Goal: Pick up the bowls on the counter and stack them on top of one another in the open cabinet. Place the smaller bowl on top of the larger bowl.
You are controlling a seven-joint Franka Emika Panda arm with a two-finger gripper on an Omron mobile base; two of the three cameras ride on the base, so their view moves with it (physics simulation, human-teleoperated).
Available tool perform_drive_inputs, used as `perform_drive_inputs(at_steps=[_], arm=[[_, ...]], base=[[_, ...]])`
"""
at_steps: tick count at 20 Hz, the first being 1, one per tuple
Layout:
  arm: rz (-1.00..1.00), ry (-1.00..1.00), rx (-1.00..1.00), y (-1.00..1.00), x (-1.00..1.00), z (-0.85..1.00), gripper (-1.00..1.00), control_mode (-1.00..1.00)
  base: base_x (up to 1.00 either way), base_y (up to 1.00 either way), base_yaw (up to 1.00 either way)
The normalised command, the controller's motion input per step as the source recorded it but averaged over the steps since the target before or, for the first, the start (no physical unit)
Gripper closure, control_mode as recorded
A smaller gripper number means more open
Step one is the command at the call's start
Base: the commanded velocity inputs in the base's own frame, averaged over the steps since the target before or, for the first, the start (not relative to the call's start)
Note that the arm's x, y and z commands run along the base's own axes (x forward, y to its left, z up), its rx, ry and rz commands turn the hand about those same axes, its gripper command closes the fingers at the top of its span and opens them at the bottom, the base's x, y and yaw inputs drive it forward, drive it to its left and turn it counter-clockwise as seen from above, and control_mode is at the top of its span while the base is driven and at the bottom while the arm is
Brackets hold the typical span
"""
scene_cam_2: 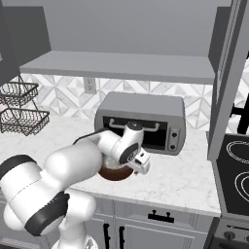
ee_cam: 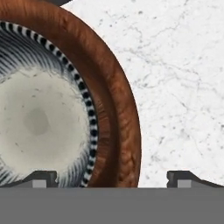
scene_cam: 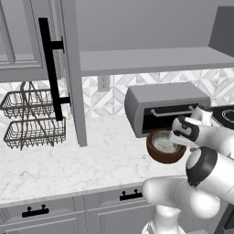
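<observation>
My pincer is spread wide, grasping nothing, astride the reddish-brown bowl's rim on the marble counter; the speckled grey bowl sits nested inside, by my inner tip (already stacked, I judge). Next: clamp that rim, lift toward the open cabinet

A home kitchen: a white marble-look counter over grey drawers with black handles, a grey wall cabinet above, a patterned tile backsplash (with a wall outlet), a toaster oven, wire baskets and a black stovetop.
</observation>
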Motion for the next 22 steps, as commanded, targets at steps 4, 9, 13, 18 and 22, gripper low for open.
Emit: perform_drive_inputs(at_steps=[4,9,13,18,22], arm=[[-0.02,0.0,0.0,0.0,0.01,-0.32,1.0,-1.0],[0.0,0.0,0.0,0.0,0.0,-0.05,1.0,-1.0],[0.0,0.0,0.0,0.0,0.0,0.0,1.0,-1.0],[0.0,-0.07,0.0,0.0,-0.16,0.39,1.0,-1.0],[0.0,-0.14,0.0,0.02,-0.49,0.96,1.0,-1.0]], base=[[0.0,0.0,0.0],[0.0,0.0,0.0],[0.0,0.0,0.0],[0.0,0.0,0.0],[0.0,0.0,0.0]])
